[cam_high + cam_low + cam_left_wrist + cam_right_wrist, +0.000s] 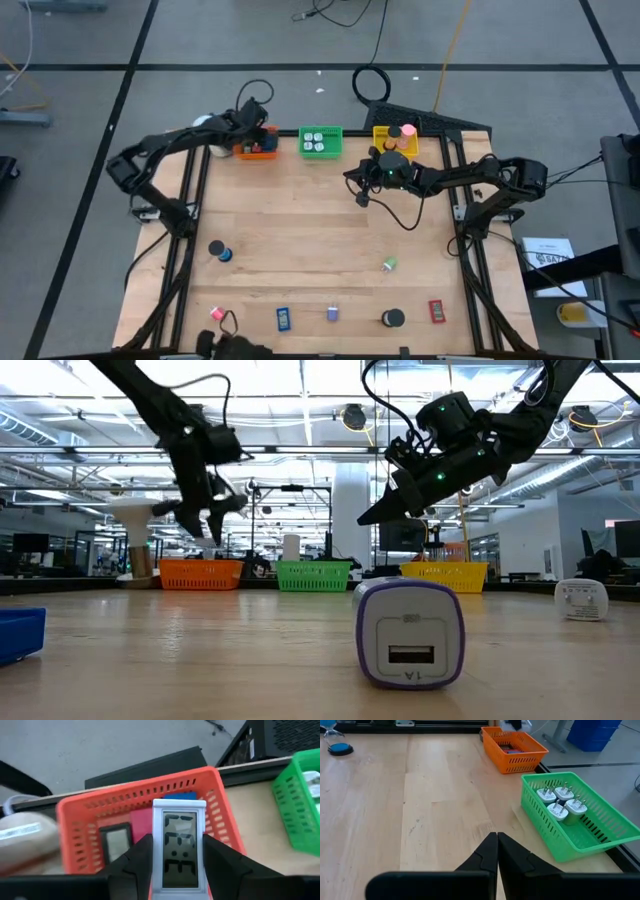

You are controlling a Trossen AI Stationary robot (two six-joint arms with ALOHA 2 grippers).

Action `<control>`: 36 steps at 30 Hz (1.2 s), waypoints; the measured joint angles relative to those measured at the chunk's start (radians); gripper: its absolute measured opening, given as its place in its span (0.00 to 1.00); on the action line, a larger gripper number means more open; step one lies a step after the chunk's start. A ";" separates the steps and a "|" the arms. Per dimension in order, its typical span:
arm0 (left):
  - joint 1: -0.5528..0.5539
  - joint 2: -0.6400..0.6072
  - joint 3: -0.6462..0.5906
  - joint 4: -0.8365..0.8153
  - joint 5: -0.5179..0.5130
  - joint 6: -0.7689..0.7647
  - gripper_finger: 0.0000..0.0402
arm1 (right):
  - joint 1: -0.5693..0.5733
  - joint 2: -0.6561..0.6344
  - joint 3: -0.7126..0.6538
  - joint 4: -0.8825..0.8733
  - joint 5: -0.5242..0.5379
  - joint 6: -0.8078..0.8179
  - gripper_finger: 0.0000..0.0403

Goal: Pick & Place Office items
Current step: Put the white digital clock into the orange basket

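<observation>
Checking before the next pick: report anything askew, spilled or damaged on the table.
Nothing stands out. The left gripper holds a small digital clock over the orange tray; the right gripper is shut and empty; chargers sit neatly in the green tray.

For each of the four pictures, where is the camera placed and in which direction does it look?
High: overhead, facing down; both arms, orange tray.
Low: table height, facing the trays; both arms above, purple charger close.
Left wrist: over the orange tray; left claw grips a small clock.
Right wrist: across the table; shut right claw.
Shared: the green tray in all views.
</observation>
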 joint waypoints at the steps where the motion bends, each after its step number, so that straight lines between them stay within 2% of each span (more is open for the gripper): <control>1: 0.008 0.018 0.000 0.011 0.001 -0.002 0.36 | 0.000 0.000 0.000 0.000 0.000 0.000 0.00; 7: 0.052 0.109 0.000 0.043 0.002 -0.031 0.36 | 0.000 0.000 0.000 0.000 0.000 0.000 0.00; 20: 0.079 0.197 0.000 0.090 -0.009 -0.110 0.37 | 0.000 0.000 0.000 0.002 0.000 0.000 0.00; 36: 0.077 0.206 0.001 0.126 0.028 -0.100 0.39 | 0.002 0.000 0.000 0.004 -0.001 0.002 0.00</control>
